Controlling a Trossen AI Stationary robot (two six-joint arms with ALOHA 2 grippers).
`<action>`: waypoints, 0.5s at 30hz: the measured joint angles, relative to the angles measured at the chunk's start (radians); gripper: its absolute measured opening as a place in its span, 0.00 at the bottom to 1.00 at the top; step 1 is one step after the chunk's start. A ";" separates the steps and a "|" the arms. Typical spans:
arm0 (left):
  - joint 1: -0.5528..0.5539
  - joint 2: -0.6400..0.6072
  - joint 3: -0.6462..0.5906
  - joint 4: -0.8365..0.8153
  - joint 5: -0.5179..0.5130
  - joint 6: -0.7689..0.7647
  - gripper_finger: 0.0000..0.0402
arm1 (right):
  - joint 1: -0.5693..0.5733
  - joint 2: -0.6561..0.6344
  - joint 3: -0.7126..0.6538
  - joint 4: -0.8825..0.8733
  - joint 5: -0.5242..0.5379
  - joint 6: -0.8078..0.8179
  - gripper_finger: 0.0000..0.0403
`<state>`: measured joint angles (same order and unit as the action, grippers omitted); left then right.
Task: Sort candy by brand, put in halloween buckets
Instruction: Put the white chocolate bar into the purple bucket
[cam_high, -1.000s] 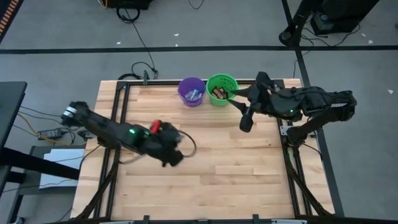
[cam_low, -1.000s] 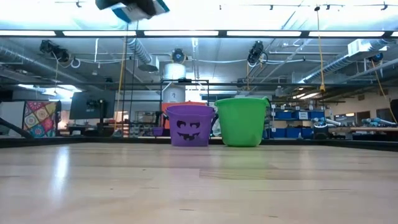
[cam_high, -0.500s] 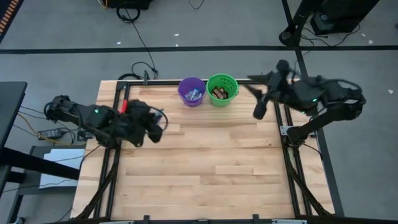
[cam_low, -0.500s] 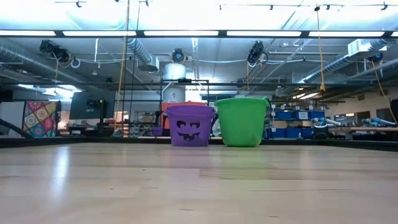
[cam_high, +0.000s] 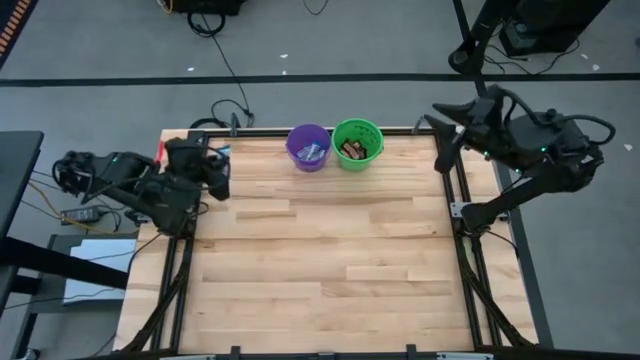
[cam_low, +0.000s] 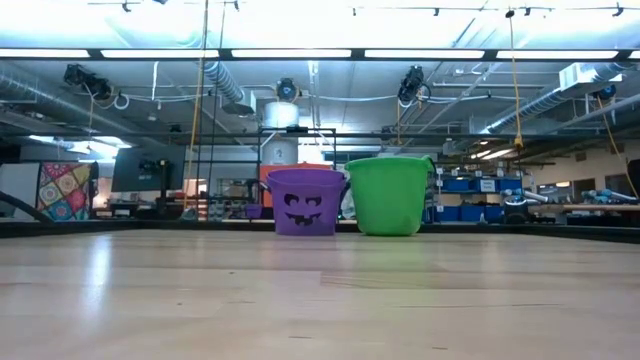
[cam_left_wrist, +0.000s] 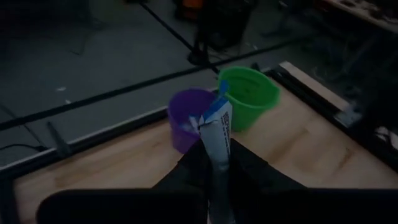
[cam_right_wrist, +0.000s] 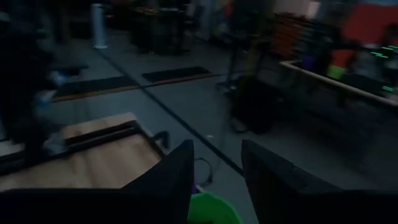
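I've swung both arms back from mid-surface. My left gripper is at the left edge, jaws clenched on a blue-and-white candy; my right gripper spread, empty. The surface looks cleared, purple bucket and green bucket filled; this bar seems last.

I work in a big robotics lab or workshop hall, not in a home. My wooden table stands in a black metal frame on a grey floor, and cables lie on that floor. Far behind the table I see an open ceiling with long strip lights, air ducts and pipes. There are also monitors at the left and shelves with blue bins at the right.
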<state>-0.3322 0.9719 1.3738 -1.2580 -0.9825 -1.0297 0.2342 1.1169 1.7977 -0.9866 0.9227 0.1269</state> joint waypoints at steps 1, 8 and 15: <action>0.011 -0.015 -0.016 0.000 -0.007 0.001 0.10 | 0.000 -0.002 0.000 -0.009 0.029 0.014 0.36; 0.118 -0.151 -0.244 0.102 -0.085 -0.025 0.10 | 0.000 -0.008 0.000 0.003 0.306 0.103 0.36; 0.291 -0.242 -0.536 0.418 0.036 0.075 0.10 | -0.032 -0.006 0.000 0.044 0.577 0.127 0.36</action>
<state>-0.0415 0.7300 0.8378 -0.8399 -0.9460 -0.9544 0.2023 1.1108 1.7977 -0.9428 1.4995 0.2542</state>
